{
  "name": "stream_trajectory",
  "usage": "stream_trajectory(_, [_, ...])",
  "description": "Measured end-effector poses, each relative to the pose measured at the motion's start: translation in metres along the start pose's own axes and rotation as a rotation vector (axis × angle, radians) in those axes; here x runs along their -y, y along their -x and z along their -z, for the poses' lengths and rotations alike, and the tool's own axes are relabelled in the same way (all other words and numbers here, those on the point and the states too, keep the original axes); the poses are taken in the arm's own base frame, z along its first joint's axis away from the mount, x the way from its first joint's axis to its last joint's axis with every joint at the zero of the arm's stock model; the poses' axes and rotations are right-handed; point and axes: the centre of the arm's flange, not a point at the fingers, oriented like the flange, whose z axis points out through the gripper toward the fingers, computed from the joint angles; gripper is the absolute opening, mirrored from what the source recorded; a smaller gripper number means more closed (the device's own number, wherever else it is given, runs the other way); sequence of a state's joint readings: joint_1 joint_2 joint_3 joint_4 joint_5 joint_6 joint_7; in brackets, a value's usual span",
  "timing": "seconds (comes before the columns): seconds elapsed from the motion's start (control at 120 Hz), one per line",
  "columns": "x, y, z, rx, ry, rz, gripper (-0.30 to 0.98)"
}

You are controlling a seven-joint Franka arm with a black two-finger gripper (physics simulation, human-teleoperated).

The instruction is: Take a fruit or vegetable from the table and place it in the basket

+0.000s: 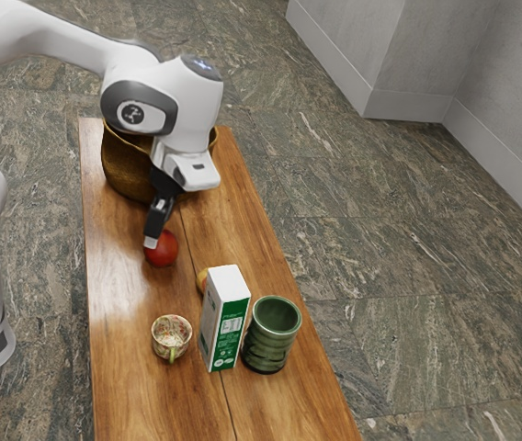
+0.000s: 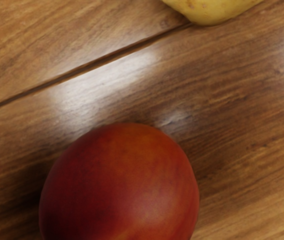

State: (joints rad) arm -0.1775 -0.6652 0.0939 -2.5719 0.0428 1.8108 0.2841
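On the desk (image 1: 123, 395): red fruit (image 1: 164, 250) at the end effector (image 1: 153, 239)

Beside the basket (image 1: 128, 173), red fruit on or just above the wood. End effector state: cannot tell whether open, closed or gripping. Judgement: centre on the widest part, squeeze evenly, as round skin may roll; lift straight, clear the rim before crossing. Yellow fruit (image 1: 202, 279) lies apart, beside the carton (image 1: 224, 317). Patterned cup (image 1: 171, 337) and green cup (image 1: 271, 335) stand off the route.
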Motion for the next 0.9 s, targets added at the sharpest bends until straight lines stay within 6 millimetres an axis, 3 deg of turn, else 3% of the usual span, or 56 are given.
stream_trajectory(0.9, [0.004, -0.0001, -0.0079, -0.001, -0.024, -0.002, 0.69])
